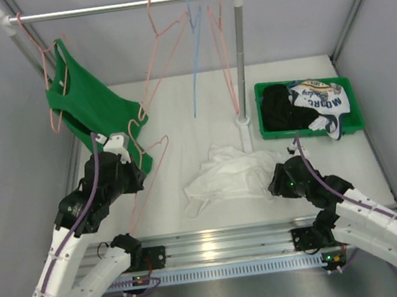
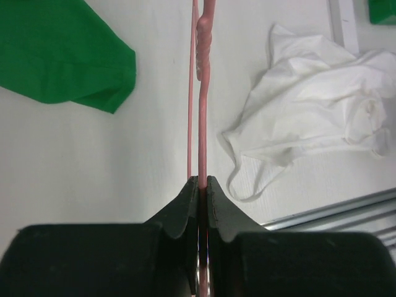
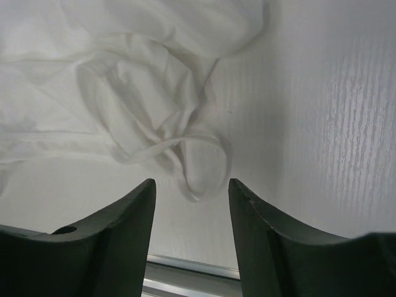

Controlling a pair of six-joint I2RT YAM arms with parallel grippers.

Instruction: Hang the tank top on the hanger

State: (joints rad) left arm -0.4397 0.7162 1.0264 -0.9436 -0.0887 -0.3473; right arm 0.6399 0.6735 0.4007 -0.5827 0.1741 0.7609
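From above, I see my left gripper [image 1: 137, 173] near the tabletop's [image 1: 179, 107] left edge, clamped on a thin pink wire hanger [image 1: 145, 187]. It holds the hanger tilted off the surface, I judge so that a strap can be threaded onto it. The plain white thin-fabric tank top [image 1: 230, 173] lies crumpled mid-tabletop toward the near edge, with my right gripper [image 1: 278, 178] at its right side. A green tank top [image 1: 84, 104] hangs from the metal clothes rail [image 1: 116, 7] at the back.

Through the left wrist camera, the fingers are pressed together on the hanger wire, which runs straight away from them.

Through the right wrist camera, the fingers stand apart, and a looped strap of the tank top lies just ahead between them, probably my pick point.

White and matte, the tabletop sits inside plain grey walls [image 1: 297, 6].
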